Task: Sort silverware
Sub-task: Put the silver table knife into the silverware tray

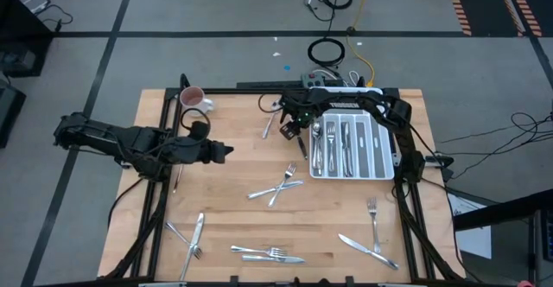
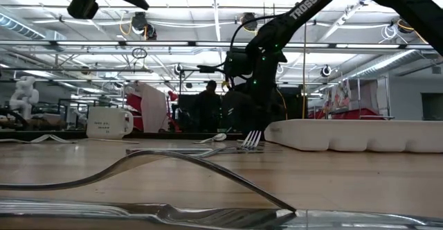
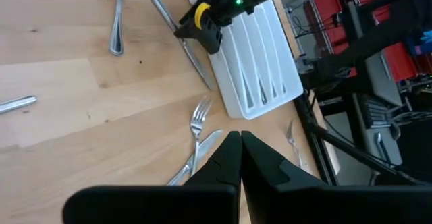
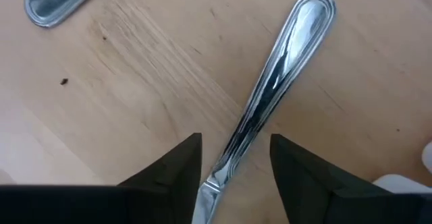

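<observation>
A: Just beside the white cutlery tray (image 1: 382,168), at its mug-side edge, the right gripper (image 4: 235,160) hangs low over a knife (image 3: 181,40) lying flat on the tabletop (image 1: 233,209), jaws open and straddling the handle.

B: So what could go wrong?

A: The handle is thin, flat and shiny. If the jaws close too high they could skid off it or tip it up by one end. It also lies touching or nearly touching the tray wall, so a sideways nudge might push it against the tray.

B: And the left gripper (image 3: 239,158)?

A: Raised well away from the tray on the mug side, jaws closed on nothing that I can see.

B: Where is the rest of the silverware?

A: Some pieces lie in the tray compartments; a crossed pair (image 1: 278,187) lies near the tray, others farther off along the front edge.

B: Anything unclear?

A: Which pieces lie in the tray is hard to read, and the right arm covers part of the knife from above.
</observation>
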You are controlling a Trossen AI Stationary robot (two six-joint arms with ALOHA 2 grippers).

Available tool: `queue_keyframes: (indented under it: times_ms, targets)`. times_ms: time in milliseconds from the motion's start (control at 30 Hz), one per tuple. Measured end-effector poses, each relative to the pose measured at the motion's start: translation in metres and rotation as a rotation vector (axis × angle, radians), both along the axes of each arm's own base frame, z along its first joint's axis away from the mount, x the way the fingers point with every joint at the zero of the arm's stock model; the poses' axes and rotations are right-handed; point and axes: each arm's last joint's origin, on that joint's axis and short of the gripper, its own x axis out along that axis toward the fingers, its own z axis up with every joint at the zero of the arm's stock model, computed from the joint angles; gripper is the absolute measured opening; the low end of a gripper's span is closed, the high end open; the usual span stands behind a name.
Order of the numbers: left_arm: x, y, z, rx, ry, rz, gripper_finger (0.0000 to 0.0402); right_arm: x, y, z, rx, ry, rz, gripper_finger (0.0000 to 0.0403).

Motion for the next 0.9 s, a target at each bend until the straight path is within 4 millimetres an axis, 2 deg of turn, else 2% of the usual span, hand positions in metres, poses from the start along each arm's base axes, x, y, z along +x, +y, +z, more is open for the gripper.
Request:
queue_keyframes:
  times_ms: [133,333,433,533,700,900]
  targets:
    - [0.000,0.000,0.000,0.022,0.005,-0.008,0.0010,0.000,-0.002,-0.003,0.006,0.004,-0.010,0.0158]
    - [0.000,0.000,0.000,0.046,0.011,-0.016,0.0010,0.003,-0.002,-0.027,0.072,0.037,-0.046,0.0157]
    - [0.000,0.000,0.000,0.050,0.012,-0.019,0.0010,0.006,0.002,-0.032,0.073,0.057,-0.039,0.0154]
    - [0.000,0.000,0.000,0.063,0.016,-0.028,0.0011,0.007,0.006,-0.033,0.053,0.072,-0.030,0.0124]
    - [0.000,0.001,0.000,0.079,0.019,-0.026,0.0011,0.006,0.007,-0.033,0.048,0.084,-0.014,0.0023]
    - [0.000,0.001,0.000,0.102,0.023,-0.026,0.0011,0.011,0.011,-0.029,0.043,0.085,0.001,0.0007]
